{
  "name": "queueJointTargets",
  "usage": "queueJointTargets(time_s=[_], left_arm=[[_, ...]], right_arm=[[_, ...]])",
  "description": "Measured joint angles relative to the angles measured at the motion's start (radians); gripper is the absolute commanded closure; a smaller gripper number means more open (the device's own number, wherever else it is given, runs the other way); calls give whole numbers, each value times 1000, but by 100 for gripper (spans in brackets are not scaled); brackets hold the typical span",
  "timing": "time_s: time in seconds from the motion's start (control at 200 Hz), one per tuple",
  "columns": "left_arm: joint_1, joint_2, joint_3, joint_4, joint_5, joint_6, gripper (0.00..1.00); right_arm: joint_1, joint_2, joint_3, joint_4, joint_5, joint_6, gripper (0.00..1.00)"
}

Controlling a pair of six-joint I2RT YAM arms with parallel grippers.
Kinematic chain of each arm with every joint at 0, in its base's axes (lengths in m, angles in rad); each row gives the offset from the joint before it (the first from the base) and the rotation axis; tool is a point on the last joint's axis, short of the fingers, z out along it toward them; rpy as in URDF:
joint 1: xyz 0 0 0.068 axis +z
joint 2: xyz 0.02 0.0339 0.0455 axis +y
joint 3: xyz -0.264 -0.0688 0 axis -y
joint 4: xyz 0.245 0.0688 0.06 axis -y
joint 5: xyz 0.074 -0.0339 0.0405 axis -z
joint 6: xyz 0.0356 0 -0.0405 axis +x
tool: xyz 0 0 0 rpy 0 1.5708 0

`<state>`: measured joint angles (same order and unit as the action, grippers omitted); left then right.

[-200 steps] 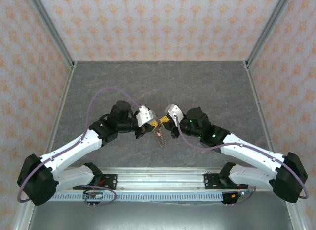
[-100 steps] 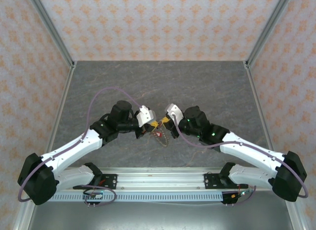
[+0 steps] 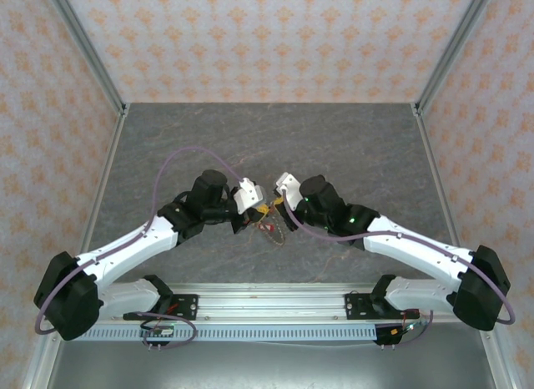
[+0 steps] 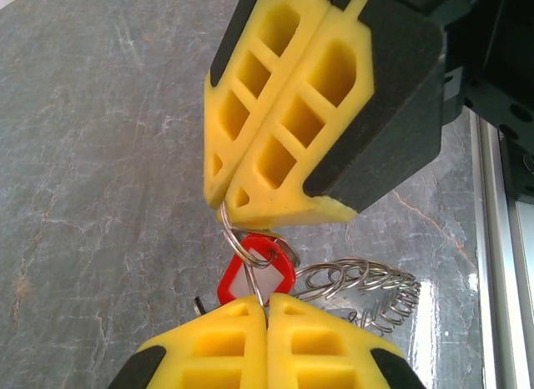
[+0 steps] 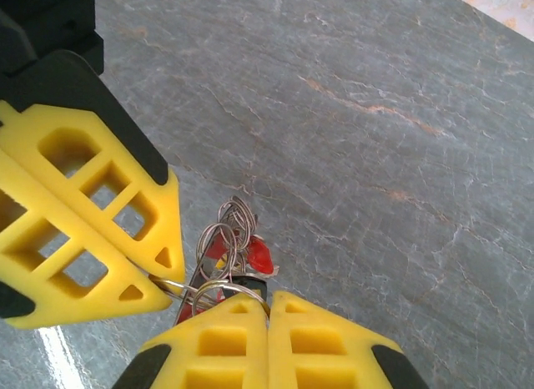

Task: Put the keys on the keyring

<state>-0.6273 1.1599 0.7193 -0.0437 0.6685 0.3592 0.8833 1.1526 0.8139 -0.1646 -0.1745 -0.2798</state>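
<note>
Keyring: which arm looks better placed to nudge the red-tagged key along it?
Probably the left. Both the left gripper and right gripper are shut on the keyring, but the red-tagged key hangs right at the left one's fingertips.

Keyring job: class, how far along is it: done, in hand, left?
Done: nothing surely; whether any key is threaded cannot be told. In hand: left gripper and right gripper, both shut, pinch the keyring, a red-tagged key between them. Left: threading the bunched keys beside it.
</note>
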Motion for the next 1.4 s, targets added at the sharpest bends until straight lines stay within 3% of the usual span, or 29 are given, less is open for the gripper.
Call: queueJointTargets(time_s=[0.48,0.906,1.396], left_arm=[[-17,11,0,50,-34,-55,100],[-67,43,-28,158,-180,-156,100],[-80,59,-38,216,-206,-192,100]], right_arm=[[5,0,0,-5,61,72,100],[26,53,54,-94,182,229,100],[37,116,132,-208,251,262,100]])
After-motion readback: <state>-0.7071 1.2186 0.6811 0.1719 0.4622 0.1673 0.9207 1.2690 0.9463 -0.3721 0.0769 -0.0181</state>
